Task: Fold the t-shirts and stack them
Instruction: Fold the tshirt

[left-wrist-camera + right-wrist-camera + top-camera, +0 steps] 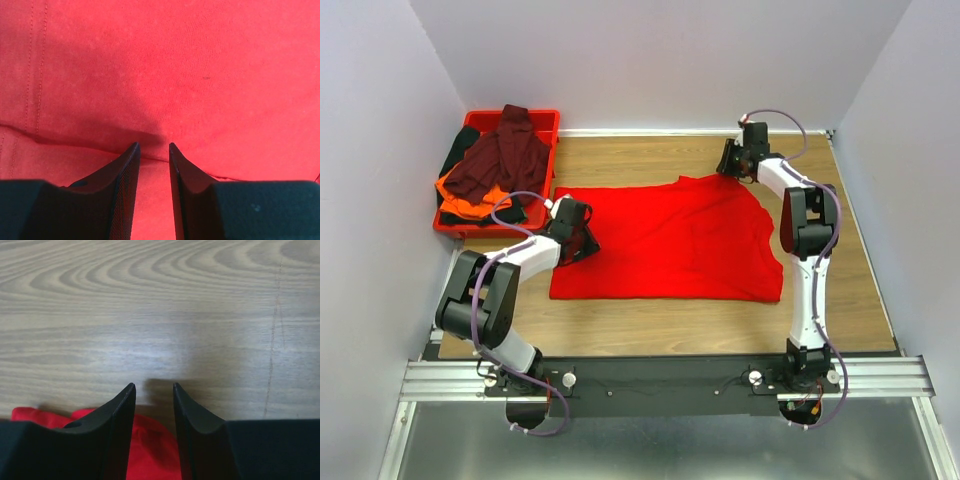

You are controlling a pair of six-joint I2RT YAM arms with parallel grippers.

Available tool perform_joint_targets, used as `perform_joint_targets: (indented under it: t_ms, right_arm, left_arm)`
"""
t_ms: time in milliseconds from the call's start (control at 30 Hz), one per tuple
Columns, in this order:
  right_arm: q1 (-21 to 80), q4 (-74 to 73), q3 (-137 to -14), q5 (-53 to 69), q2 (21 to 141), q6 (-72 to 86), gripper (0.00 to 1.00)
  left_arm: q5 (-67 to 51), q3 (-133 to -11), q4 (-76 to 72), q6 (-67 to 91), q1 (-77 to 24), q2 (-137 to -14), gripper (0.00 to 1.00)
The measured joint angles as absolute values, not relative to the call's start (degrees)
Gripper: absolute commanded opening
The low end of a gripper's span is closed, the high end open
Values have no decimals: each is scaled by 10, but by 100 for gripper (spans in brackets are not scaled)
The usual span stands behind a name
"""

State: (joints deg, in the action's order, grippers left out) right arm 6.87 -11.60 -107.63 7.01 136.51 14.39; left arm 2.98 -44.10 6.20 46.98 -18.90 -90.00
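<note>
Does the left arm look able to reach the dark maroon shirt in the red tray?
Probably yes. The left gripper sits at the left edge of the red shirt, near the tray; the maroon shirt lies uncovered on top.

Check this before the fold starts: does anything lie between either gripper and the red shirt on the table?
Nothing visible. The left gripper is at the left edge of the bright red t-shirt, the right gripper at its far corner. The other shirts lie aside in the red tray.

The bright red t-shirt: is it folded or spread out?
Spread out: the bright red t-shirt lies flat and wide on the table.
</note>
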Motion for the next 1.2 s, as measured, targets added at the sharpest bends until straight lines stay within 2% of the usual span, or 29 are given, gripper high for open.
perform_joint_targets:
  t_ms: [333,633,767,900,933,1000,1200]
  right_arm:
    - [71,-109,-1070,114,1371,138,43]
    - [72,-99,-1017,130,1339,136,41]
    - [72,-101,-1003,134,1329,135,31]
    - [72,-104,-989,140,1319,134,7]
    - [72,-104,-983,142,1314,133,5]
    - [72,-106,-973,145,1302,133,1]
    - [72,-103,-945,146,1253,133,0]
  left_arm:
    - [30,-438,70,470,-189,-895,38]
    - [30,-438,70,470,-189,-895,38]
    - [30,-438,70,470,-189,-895,38]
    - [30,-438,70,470,-189,-894,38]
    - [30,-438,70,470,-189,-894,38]
    - [30,-438,70,470,-189,-894,38]
    - [31,-437,70,470,-189,-894,38]
